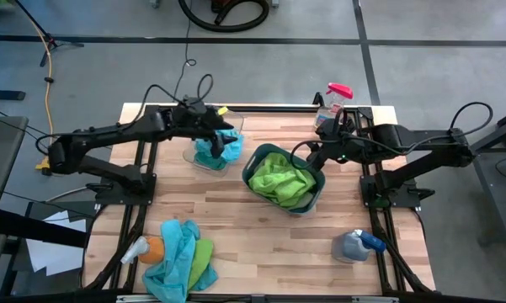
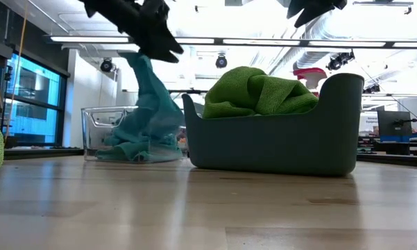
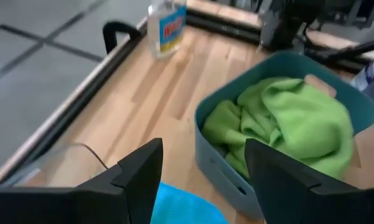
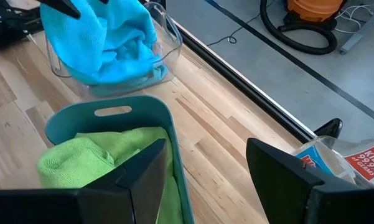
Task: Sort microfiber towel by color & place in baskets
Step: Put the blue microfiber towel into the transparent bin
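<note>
My left gripper (image 1: 212, 126) hangs over the clear tub (image 1: 204, 157), fingers spread wide with nothing pinched between them. A turquoise towel (image 2: 144, 114) drapes in a tall, limp fold from just under my fingertips down into that tub, where more turquoise cloth is bunched. From table height I cannot tell whether its top edge touches a finger or only passes behind it. The cloth looks soft and fuzzy, creased in long vertical folds.

My right gripper (image 1: 324, 145) waits at the far rim of the teal tub (image 1: 316, 195), fingers (image 4: 140, 171) also set wide and bare. That tub sits just beside the clear one and is heaped with lime green towels (image 1: 279, 178), crumpled and mounded above its rim.

Near the front left corner of the table (image 1: 261, 244) lies a loose pile (image 1: 181, 261): turquoise cloth on top, a green one poking out at its side, and something orange tucked against it that I cannot identify.

In my left wrist view the turquoise towel is only a sliver between my fingers, and the clear tub is a faint curved edge. A bottle with a pink top (image 1: 332, 99) stands at the far edge behind my right arm; a blue-topped bottle (image 1: 355, 244) lies near the front right.
</note>
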Controlling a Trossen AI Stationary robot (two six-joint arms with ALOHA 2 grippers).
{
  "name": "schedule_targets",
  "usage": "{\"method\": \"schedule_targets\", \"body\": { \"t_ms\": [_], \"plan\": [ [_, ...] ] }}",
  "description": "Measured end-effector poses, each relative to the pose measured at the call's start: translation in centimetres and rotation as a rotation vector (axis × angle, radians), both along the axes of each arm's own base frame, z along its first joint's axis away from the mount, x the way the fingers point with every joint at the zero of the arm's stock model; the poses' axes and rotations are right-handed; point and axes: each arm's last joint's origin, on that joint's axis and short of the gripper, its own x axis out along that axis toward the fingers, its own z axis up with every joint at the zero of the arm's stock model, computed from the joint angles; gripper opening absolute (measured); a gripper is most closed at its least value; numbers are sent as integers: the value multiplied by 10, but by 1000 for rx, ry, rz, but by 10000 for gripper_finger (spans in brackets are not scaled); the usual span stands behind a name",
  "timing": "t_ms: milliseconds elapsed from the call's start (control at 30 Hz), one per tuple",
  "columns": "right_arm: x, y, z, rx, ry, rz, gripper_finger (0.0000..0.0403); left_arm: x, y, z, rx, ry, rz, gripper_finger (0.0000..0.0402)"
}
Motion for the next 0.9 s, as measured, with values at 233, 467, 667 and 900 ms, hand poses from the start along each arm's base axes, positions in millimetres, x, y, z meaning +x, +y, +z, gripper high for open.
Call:
{"method": "schedule_targets", "body": {
  "t_ms": [233,467,667,900],
  "plan": [
    [3,0,2,4,-38,0,218,-29,-5,35,61,-158,27,216],
    [15,2,13,-7,-182,49,218,-41,-5,56,170,-279,40,216],
    [41,0,21,-56,-287,189,218,-17,3,50,89,-372,-66,216],
    [73,-4,6,-57,-261,287,218,-1,8,59,22,-572,-133,216]
  ]
}}
